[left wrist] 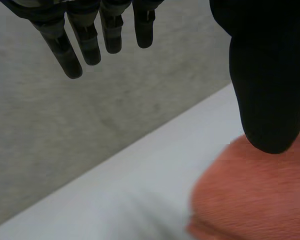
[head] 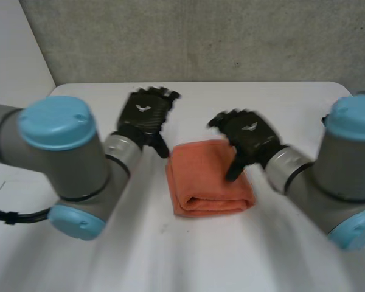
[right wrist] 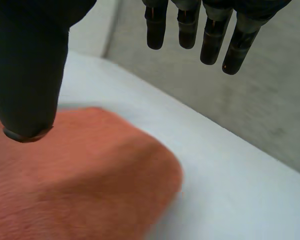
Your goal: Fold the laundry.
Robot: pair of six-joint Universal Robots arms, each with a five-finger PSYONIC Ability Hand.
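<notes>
Head view: left hand [head: 145, 115] and right hand [head: 248, 137] are hovering wide, empty, right thumb [head: 235, 165] risking snagging the folded towel [head: 204, 188].

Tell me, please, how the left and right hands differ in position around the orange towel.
The left hand sits off the folded orange towel, by its far left corner; the right hand reaches over its right side. The left thumb is at the towel's edge; the right thumb points down over its top. Both are open, gripping nothing.
</notes>
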